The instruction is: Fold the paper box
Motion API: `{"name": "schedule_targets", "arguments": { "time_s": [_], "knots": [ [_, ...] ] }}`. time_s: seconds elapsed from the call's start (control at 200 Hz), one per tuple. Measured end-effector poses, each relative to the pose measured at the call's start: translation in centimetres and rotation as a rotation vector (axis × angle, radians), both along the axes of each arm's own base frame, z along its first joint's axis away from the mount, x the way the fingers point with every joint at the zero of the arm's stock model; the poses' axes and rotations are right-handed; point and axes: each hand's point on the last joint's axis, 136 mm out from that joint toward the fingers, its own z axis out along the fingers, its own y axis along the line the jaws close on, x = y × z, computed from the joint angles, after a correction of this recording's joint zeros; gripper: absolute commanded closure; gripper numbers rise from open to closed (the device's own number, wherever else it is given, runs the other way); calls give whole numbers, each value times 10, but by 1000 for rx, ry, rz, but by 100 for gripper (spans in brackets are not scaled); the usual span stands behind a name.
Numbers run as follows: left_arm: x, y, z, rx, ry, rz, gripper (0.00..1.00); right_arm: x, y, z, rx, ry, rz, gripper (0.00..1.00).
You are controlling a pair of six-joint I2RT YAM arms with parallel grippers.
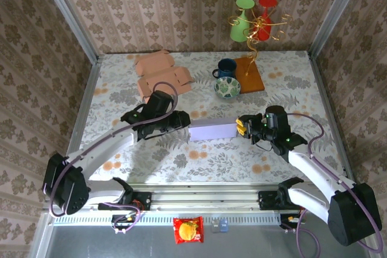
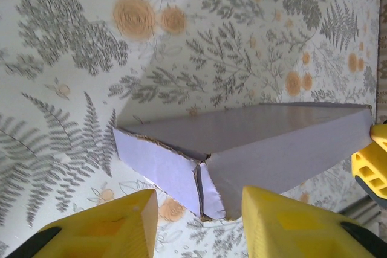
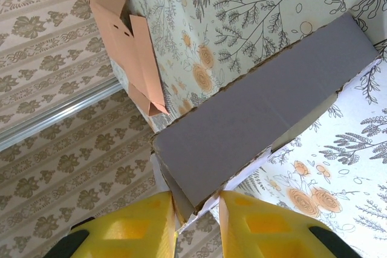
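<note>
The paper box (image 1: 211, 130) lies at the centre of the desk (image 1: 181, 161) in the top view, its long axis running left to right, with an arm at each end. Your right fingers (image 3: 266, 228) sit close together at the bottom of the right wrist frame. A thin end wall of the box runs down into the narrow slot between them, so I judge them clamped on that wall. Your left fingers (image 2: 109, 225) are well apart at the bottom of the left wrist frame, with the near corner of the box between their tips and neither one gripping it.

Treat this as light, thin card. The ragged edges and the seam gaping at that near corner suggest the end flaps are not locked, so the shell will likely rack or cave in if you squeeze its broad faces. It probably weighs little and will slide on the printed desk cover at a nudge, so hold one end while you work the other.

Take hold at edges and folded corners, where the card is stiffest, not mid-panel. On the left, the loose end flap at lower centre of the left wrist frame looks the sensible purchase; press near its crease. Keep the grip light, because card keeps every crease.
</note>
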Motion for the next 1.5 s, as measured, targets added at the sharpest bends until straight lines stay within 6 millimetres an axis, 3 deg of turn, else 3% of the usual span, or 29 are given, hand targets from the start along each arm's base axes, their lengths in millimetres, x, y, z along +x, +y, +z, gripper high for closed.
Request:
{"name": "schedule_targets", "arguments": {
  "time_s": [0.325,0.855,1.265,1.505],
  "knots": [
    [5,-8,1,-101,69,53,63,-1,0,-1,-10,9,5,76],
    [0,-5,-15,-127,114,73,70,-1,-1,-2,-20,24,5,78],
    [-3,-7,-18,-171,79,48,75,-3,-2,-2,-44,70,13,79],
    [-2,-11,-19,-159,-26,-39,80,-2,-2,-2,-77,114,27,80]
  ]
}}
